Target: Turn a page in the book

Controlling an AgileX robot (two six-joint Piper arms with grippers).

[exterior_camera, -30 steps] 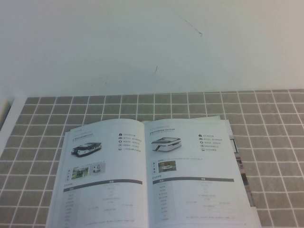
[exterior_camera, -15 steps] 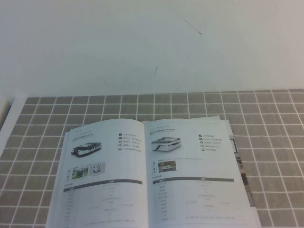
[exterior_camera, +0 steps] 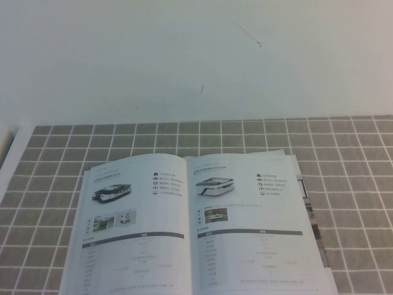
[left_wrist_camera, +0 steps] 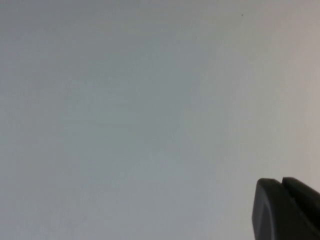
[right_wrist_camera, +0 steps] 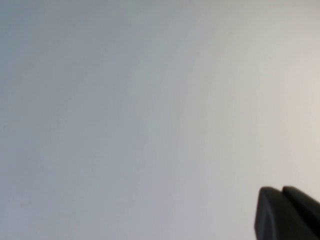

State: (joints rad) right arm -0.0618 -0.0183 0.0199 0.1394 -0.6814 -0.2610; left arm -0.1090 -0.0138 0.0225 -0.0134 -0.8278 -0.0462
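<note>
Nothing on the bench has changed over the last sec: the book (exterior_camera: 199,224) lies open flat on the tiled bench (exterior_camera: 344,138), same spot, same spread showing. The page (exterior_camera: 252,224) to turn, I'd guess, is the right-hand one w/ the white flat vehicle photo, icon list and grey-headed table; it lies flat, no corner lifted. A few loose page edges fan out along its right side.

Neither arm shows over the bench in the high view. The left claw (left_wrist_camera: 286,207) appears only in its own wrist cam, a dark tip against a plain pale wall, fingers pressed together w/ just a thin seam between them. Right claw (right_wrist_camera: 286,212) looks the same in its cam: pressed together, pinching nothing, facing blank wall.

So the task hasn't begun, imo. Both arms are moving, well apart from the book. One must come down to the page edge first.
</note>
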